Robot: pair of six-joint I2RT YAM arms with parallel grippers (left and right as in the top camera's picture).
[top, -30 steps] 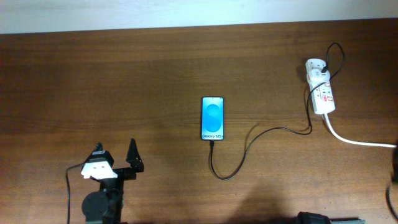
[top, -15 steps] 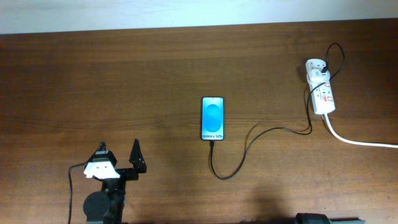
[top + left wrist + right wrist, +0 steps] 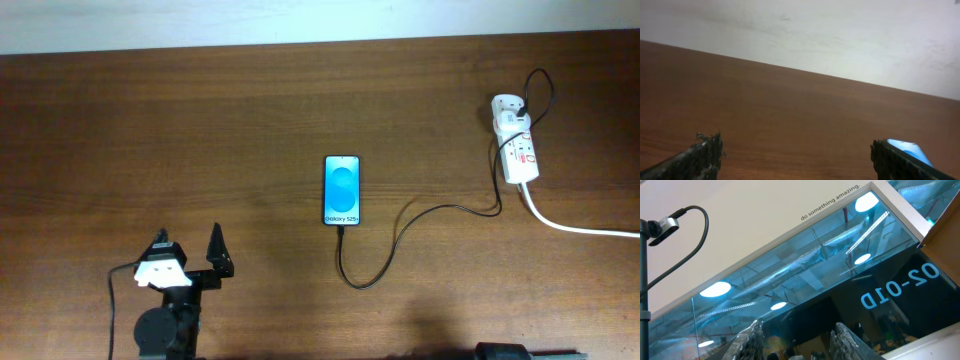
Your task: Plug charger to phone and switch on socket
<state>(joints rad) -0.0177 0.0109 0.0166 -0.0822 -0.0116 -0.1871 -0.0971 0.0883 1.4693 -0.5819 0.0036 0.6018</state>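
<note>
The phone [image 3: 342, 190], blue screen up, lies mid-table; its corner shows in the left wrist view [image 3: 910, 149]. The thin black charger cable [image 3: 392, 245] meets the phone's near end. It loops right and runs up to the white socket strip [image 3: 517, 150] at the far right. The red switches are too small to read. My left gripper [image 3: 188, 247] is open and empty at the front left, well away from the phone; its fingers [image 3: 797, 160] stand wide apart. My right gripper [image 3: 800, 340] is open and empty. It points up at a glass wall, outside the overhead view.
The strip's thick white cord [image 3: 575, 226] runs off the right edge. The table's back edge meets a white wall [image 3: 300, 20]. A camera on a black gooseneck [image 3: 670, 225] shows in the right wrist view.
The right arm, a sliver at the overhead's right edge a second ago, has left the view. My left gripper has hardly moved.
</note>
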